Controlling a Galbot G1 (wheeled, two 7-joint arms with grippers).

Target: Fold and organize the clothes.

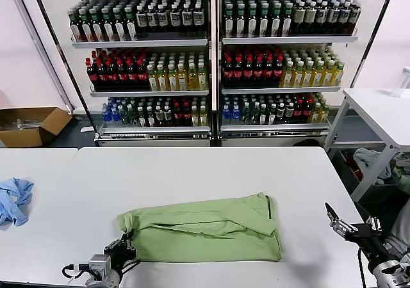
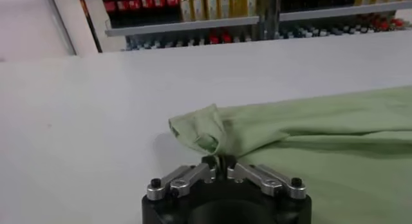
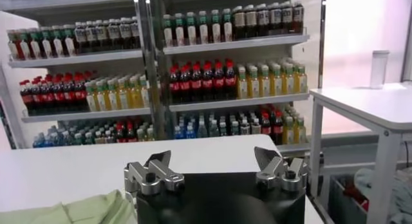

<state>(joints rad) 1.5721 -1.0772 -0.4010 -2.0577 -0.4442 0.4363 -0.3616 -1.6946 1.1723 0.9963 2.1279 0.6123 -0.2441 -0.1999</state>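
Note:
The light green shirt (image 1: 205,230) lies folded into a long band on the white table (image 1: 192,173). My left gripper (image 1: 123,248) is at the band's left end, shut on a fold of the green fabric (image 2: 215,141). In the left wrist view the gripper (image 2: 219,162) pinches the cloth between its fingertips. My right gripper (image 1: 336,221) is open and empty, raised beside the table's right end, apart from the shirt. In the right wrist view its fingers (image 3: 158,161) stand wide apart, with a shirt corner (image 3: 77,212) low down. Collar, buttons and print are hidden.
A blue cloth (image 1: 14,198) lies at the table's left edge. Shelves of bottles (image 1: 211,57) stand behind the table. A second white table (image 1: 384,109) is at the right, a cardboard box (image 1: 32,125) on the floor at the left.

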